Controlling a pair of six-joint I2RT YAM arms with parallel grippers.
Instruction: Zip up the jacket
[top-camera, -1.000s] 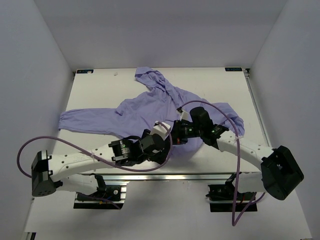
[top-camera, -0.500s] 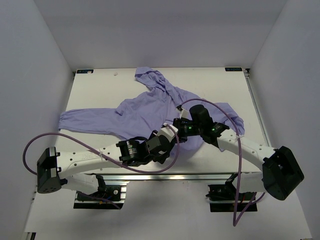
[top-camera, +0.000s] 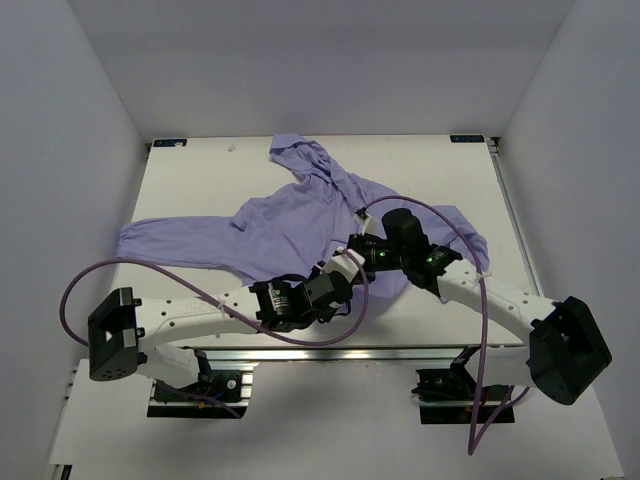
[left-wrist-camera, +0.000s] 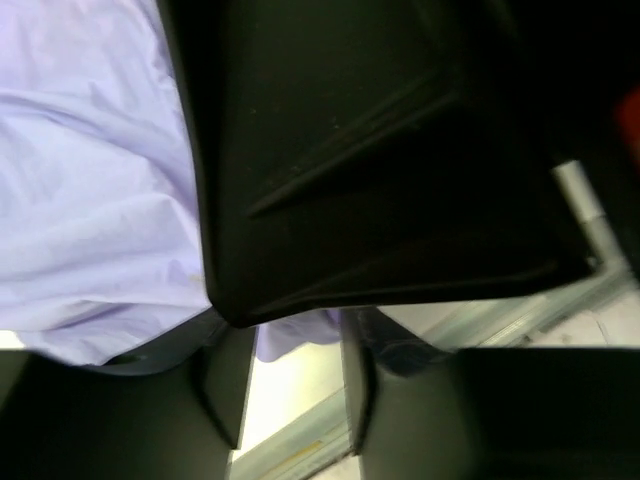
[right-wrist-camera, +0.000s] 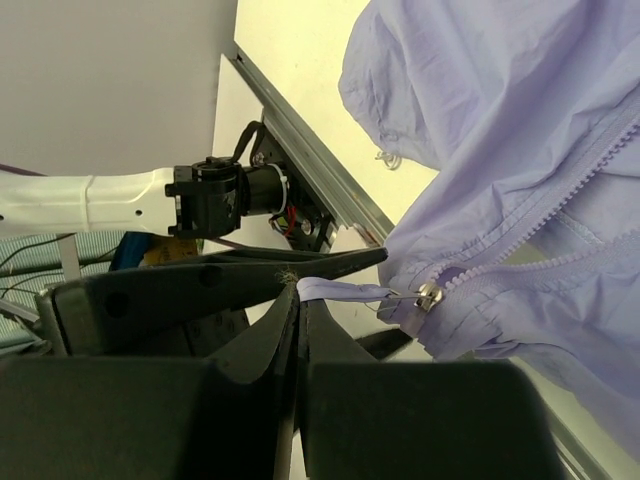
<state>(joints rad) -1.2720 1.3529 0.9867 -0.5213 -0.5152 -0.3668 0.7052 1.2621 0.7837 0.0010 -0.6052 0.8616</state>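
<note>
The lavender jacket lies spread on the white table, hood at the far side and one sleeve stretched left. My right gripper is shut on the fabric pull tab of the metal zipper slider, which sits at the bottom of the zipper by the hem. From above, the right gripper hovers over the jacket's near hem. My left gripper sits just beneath it. In the left wrist view its jaws stand apart around a gap; the jacket hem shows at the fingertips, and the table shows between them.
The table's aluminium front rail runs close behind both grippers. The right arm's dark body fills most of the left wrist view. White walls enclose the table on three sides. Purple cables loop off both arms.
My left arm has slid right and forward under the right gripper, toward the jacket's hem, and its jaws have narrowed. The right gripper has stayed shut on the pull tab.
</note>
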